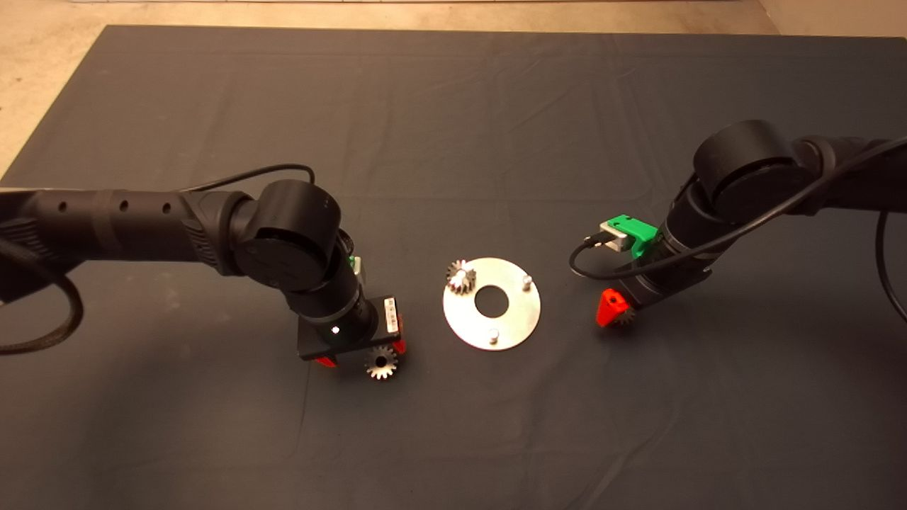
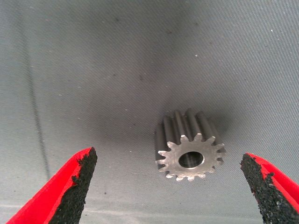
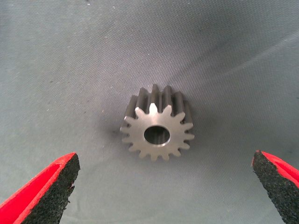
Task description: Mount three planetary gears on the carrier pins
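One planetary gear (image 1: pixel 460 277) is already sitting on a carrier pin at the edge of the disc (image 1: pixel 492 303) that faces the left arm, though it is looking slightly tilted, so I cannot tell whether it is fully seated. The other two carrier pins are standing bare: one (image 1: pixel 526 281) on the disc's side toward the right arm, one (image 1: pixel 494 336) at its near edge. So the job is, by my reading, at the pick-up of the second and third gears.

A second gear (image 1: pixel 381 363) is lying flat on the mat (image 1: pixel 453 106), off the disc toward the left arm. The left gripper (image 2: pixel 170 179) is hanging directly above it with its red fingers (image 2: pixel 70 182) spread part way, holding nothing; in its wrist view the gear (image 2: pixel 189 145) is sitting nearer one pad than the other.

The third gear (image 3: pixel 156 123) is lying flat on the mat on the opposite side of the disc, almost hidden beneath the right gripper (image 1: pixel 613 310). That gripper (image 3: pixel 163 186) is wide open and also empty, straddling its gear fairly evenly.

The next move is probably calling for each gripper to drop around its gear and close across the teeth. The left one is needing a small sideways correction first, or the off-centre gear is likely to be pushed along the mat as the pads close
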Available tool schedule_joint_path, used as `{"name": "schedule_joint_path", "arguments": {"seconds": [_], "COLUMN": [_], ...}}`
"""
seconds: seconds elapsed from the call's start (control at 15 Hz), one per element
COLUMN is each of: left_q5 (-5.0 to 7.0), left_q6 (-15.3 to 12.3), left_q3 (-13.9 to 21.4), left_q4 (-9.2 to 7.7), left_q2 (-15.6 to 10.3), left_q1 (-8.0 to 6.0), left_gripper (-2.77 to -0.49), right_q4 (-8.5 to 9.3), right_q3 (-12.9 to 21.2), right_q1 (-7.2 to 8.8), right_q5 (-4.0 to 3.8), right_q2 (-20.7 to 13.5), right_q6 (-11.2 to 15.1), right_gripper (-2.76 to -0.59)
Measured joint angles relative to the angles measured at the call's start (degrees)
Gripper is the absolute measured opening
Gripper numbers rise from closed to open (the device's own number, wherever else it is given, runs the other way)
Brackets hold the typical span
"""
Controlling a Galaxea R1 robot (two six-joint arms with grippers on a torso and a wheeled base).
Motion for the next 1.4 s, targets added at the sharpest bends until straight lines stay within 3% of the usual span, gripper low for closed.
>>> {"name": "schedule_joint_path", "arguments": {"seconds": [0.2, 0.67, 0.87, 0.93, 1.4], "left_q5": [-0.05, -0.18, -0.16, -0.18, -0.17], "left_q6": [-0.02, -1.41, -1.44, -1.41, -1.37], "left_q3": [-0.28, -0.66, -1.21, -1.21, -1.21], "left_q4": [0.16, 0.46, 1.79, 2.10, 3.22], "left_q2": [0.50, 1.04, 1.85, 2.30, 2.46], "left_q1": [-0.02, 0.11, 2.61, 2.86, 2.83], "left_gripper": [-1.07, -1.07, -1.07, -1.07, -1.18], "right_q4": [-0.82, -1.48, -1.54, -1.54, -1.57], "right_q3": [-0.62, -1.11, -1.16, -1.18, -1.22], "right_q1": [-1.23, -2.08, -2.09, -2.08, -2.09], "right_q5": [-0.02, 0.00, 0.00, 0.05, 0.02], "right_q2": [0.04, 0.04, 0.04, 0.13, 0.17], "right_q6": [-0.01, -0.12, -0.15, -0.15, -0.15], "right_gripper": [-0.60, -0.60, -0.60, -0.60, -0.60]}}
